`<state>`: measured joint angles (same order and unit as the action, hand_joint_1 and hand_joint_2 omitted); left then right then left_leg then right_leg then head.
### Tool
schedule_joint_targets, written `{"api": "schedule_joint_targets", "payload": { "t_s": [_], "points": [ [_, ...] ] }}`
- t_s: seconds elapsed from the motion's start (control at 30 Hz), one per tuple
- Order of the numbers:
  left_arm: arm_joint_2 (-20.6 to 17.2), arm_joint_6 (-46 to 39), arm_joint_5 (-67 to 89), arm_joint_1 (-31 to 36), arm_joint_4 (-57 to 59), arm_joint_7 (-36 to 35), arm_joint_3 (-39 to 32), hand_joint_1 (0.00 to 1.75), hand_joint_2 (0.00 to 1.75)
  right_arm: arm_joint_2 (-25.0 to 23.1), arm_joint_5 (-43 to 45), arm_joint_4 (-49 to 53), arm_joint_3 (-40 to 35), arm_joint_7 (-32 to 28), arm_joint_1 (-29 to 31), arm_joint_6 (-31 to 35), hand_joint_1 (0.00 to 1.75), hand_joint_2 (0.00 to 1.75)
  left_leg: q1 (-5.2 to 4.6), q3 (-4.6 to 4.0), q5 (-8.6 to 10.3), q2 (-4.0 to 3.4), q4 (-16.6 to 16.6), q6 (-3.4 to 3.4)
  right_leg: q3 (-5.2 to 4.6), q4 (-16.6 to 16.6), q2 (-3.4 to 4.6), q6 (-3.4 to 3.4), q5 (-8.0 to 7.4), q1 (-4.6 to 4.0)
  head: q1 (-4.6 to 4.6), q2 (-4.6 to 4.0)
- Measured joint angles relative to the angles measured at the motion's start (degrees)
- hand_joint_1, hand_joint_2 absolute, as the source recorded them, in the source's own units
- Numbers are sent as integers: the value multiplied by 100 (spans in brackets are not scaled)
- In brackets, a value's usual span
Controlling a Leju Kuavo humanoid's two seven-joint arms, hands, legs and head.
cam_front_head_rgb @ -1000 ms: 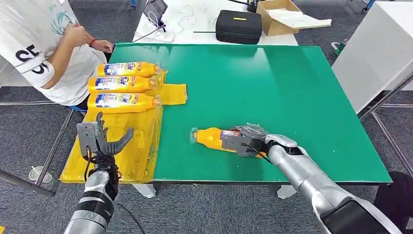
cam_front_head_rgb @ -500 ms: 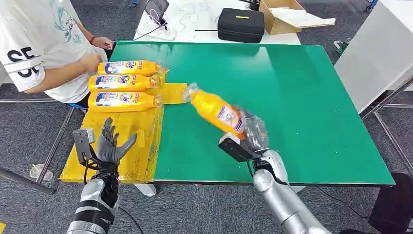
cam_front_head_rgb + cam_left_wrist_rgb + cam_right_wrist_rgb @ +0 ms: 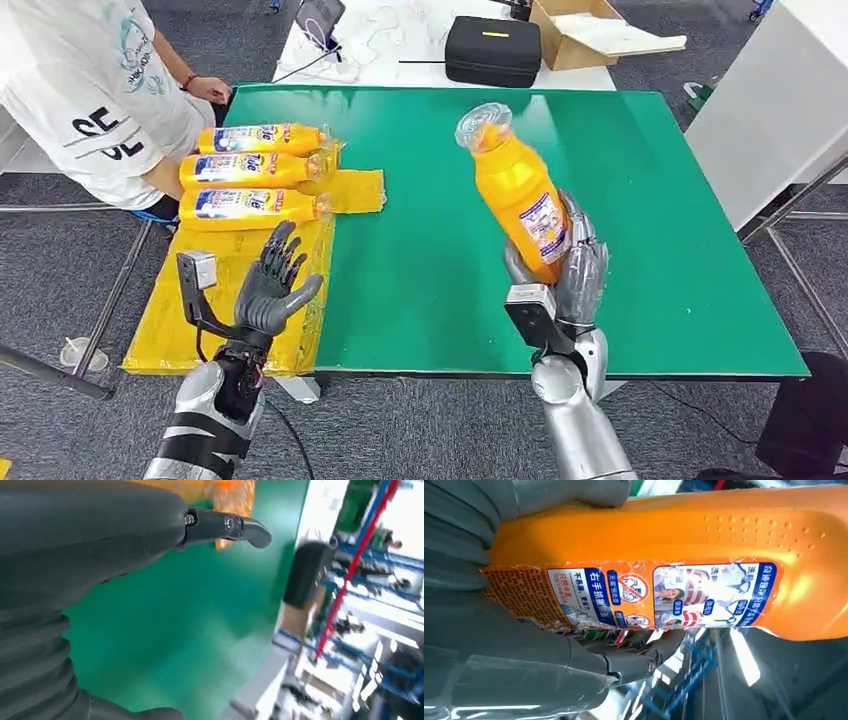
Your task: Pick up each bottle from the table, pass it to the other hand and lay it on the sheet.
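A wide stretch of bare green table top (image 3: 640, 200) lies open between the two hands. The right hand (image 3: 560, 280) holds a tall orange plastic bottle (image 3: 515, 190) raised over the table's middle, its cap tilted away from the robot. At the table's left edge, three orange bottles (image 3: 255, 172) lie side by side on the far end of the yellow plastic sheet (image 3: 215, 300). The sheet's near end is bare beside the left hand (image 3: 270, 285), whose fingers are spread. A person in a white shirt (image 3: 95, 90) stands close by the sheet's far corner.

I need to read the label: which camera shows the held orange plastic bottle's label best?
The right wrist view: the orange plastic bottle spans it, label close. The head view shows it whole but small in the right hand.
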<state>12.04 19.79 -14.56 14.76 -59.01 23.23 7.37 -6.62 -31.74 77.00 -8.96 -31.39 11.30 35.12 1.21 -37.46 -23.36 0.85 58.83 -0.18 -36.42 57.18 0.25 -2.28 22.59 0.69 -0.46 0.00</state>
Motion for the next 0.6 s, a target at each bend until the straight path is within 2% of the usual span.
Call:
{"api": "schedule_joint_targets", "payload": {
  "t_s": [0.17,0.6],
  "points": [
    [-68,360,-57,-54,-87,79,413,0,175,-266,112,-718,-257,-301,8,-692,175,175,2,-2,-1,-2,-1,-1,-4,1,3,1,1,-4,4,0],
    [-173,586,-56,18,1,164,955,0,175,-785,-285,-2210,-1234,-297,367,-754,175,175,1,-9,0,0,0,-1,-10,0,2,1,2,-1,4,0]
  ]
}}
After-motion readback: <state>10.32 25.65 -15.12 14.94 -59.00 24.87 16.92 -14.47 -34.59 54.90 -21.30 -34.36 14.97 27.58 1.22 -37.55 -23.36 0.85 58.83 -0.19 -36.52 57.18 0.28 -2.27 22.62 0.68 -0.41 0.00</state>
